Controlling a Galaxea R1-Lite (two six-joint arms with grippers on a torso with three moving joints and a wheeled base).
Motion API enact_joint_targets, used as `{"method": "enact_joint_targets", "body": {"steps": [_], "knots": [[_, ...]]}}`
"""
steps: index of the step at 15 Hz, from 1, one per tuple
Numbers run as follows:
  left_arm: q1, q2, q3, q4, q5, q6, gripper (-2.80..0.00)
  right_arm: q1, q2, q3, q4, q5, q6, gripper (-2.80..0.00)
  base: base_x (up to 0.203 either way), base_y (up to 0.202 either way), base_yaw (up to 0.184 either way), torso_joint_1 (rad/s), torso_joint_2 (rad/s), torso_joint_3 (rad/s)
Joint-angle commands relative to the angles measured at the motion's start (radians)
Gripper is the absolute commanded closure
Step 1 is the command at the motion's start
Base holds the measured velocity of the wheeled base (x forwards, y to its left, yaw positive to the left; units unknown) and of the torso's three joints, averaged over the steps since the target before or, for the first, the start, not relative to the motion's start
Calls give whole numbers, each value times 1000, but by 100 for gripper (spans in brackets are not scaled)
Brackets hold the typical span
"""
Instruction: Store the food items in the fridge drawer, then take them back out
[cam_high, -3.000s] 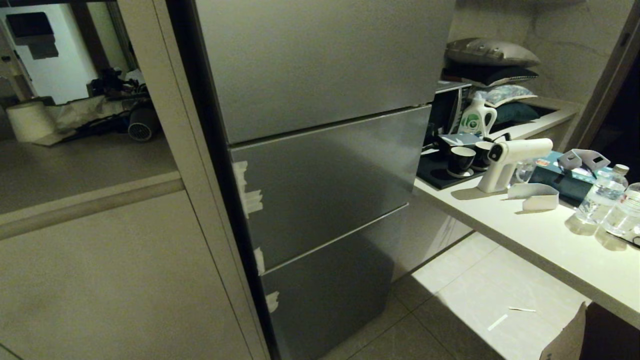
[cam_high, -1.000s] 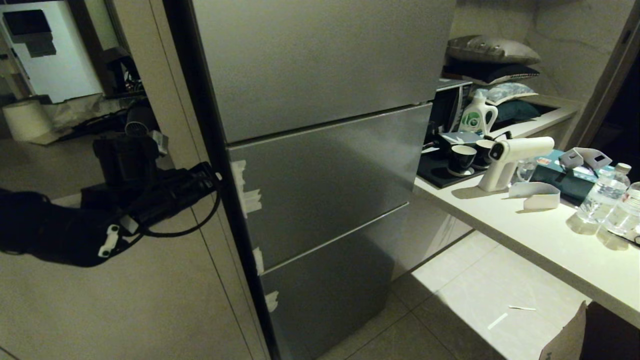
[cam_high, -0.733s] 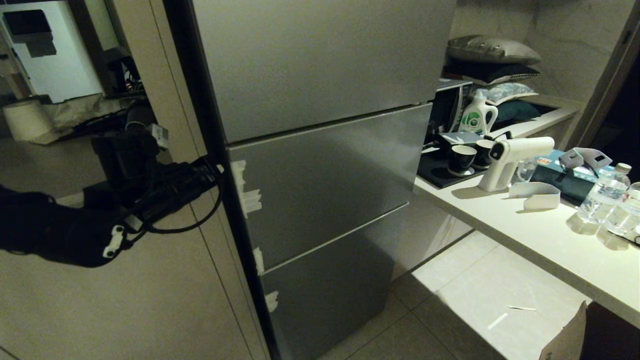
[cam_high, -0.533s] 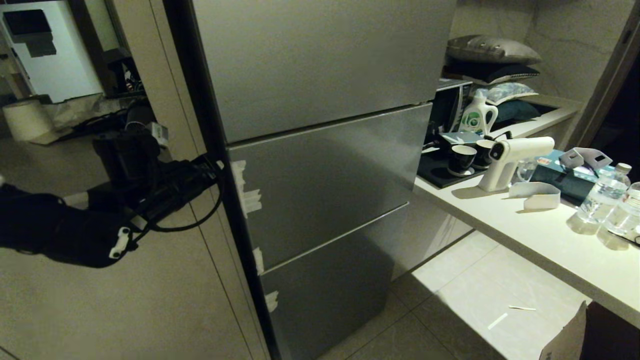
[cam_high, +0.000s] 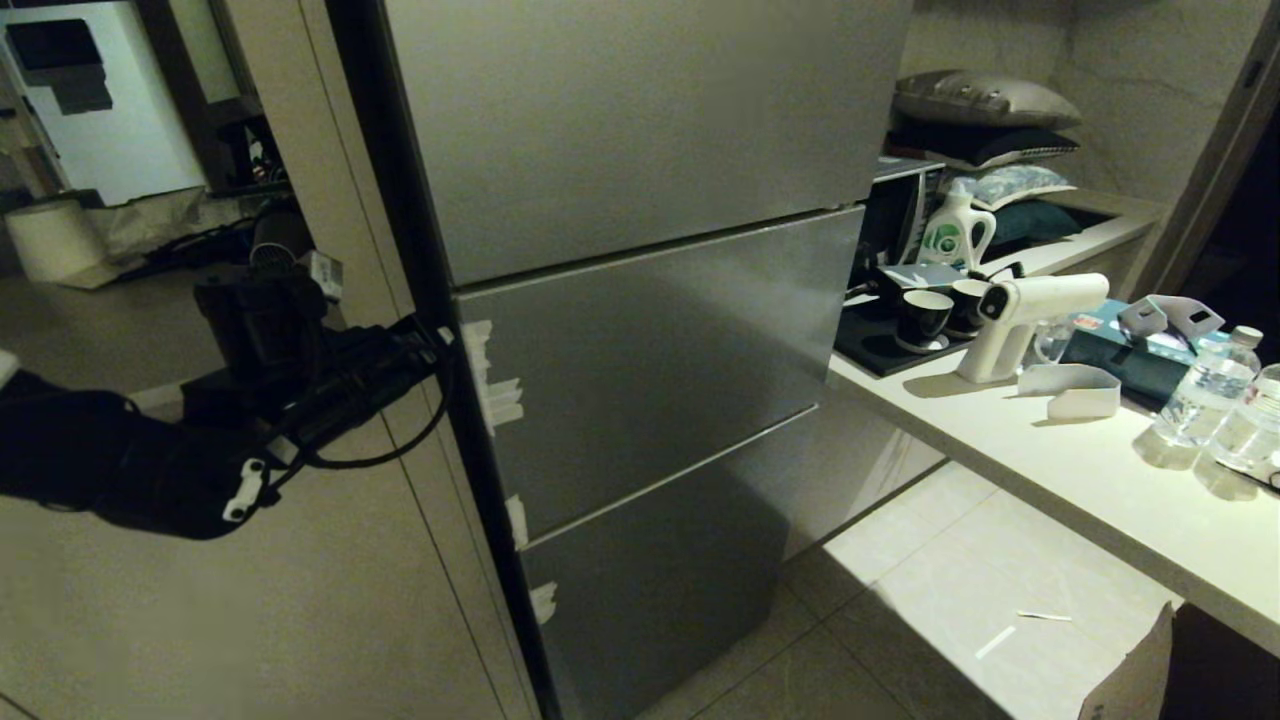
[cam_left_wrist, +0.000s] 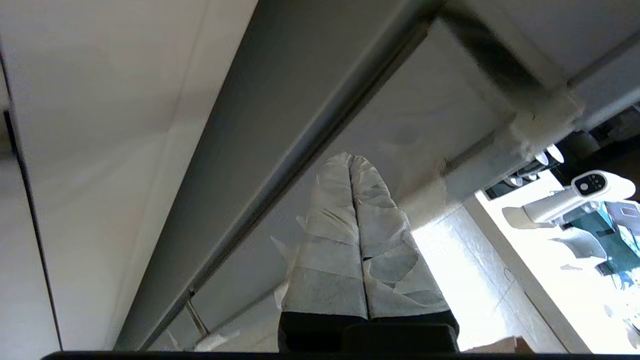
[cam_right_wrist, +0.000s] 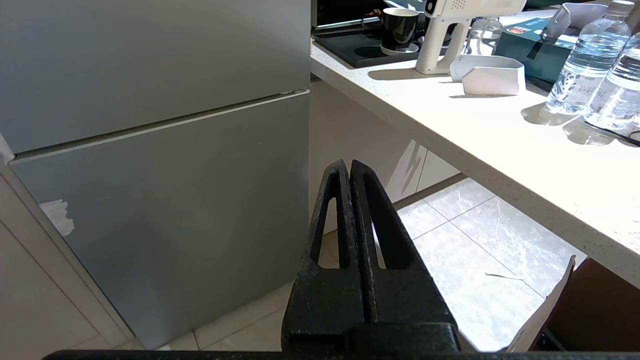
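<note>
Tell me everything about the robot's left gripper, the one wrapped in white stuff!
The left gripper has two long fingers wrapped in crinkly whitish tape, pressed together, holding nothing. They taper to a tip from a black base. In the head view the gripper sits on a dark arm with looping cables, reaching level to the left edge of the grey fridge's middle panel, beside its tape scraps. Contact can't be told.

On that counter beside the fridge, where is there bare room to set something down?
The counter's near front edge is bare, from the folded white card forward. Farther back it is crowded: spray gun, cups on a dark tray, teal box. Water bottles fill the right end.
</note>
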Motion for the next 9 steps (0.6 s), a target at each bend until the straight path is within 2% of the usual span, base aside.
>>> {"method": "enact_joint_targets", "body": {"steps": [1, 2, 9], "knots": [[-11, -25, 19, -4, 0, -20, 0, -1, 0, 31, -1, -1, -1, 0, 0, 0, 0, 0, 0, 0], [-23, -30, 23, -4, -4, -39, 0, -1, 0, 31, -1, 1, -1, 0, 0, 0, 0, 0, 0, 0], [-44, -21, 29, -6, -7, -45, 0, -1, 0, 31, -1, 1, -1, 0, 0, 0, 0, 0, 0, 0]]}}
